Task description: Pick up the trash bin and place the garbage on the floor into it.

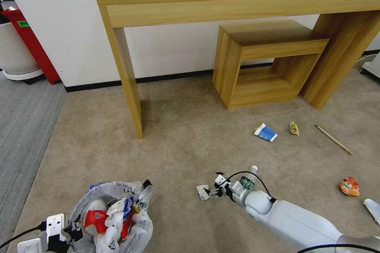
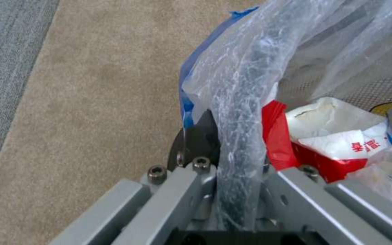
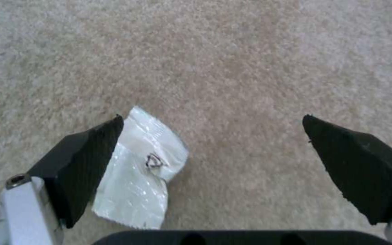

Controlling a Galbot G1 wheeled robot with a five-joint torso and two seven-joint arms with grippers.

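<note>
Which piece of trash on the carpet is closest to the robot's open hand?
The small white plastic wrapper, lying flat between the right gripper's open fingers; the other litter lies farther away.

Floor: beige-brown short-pile carpet, meeting a grey carpet on my left. Lying on it, as I read the head view: blue-white carton; yellow scrap just beside it; thin wooden stick; orange wrapper; green-label clear bottle (partly hidden from me); white wrapper, flat; wooden desk and open wooden cube standing at the wall.
</note>
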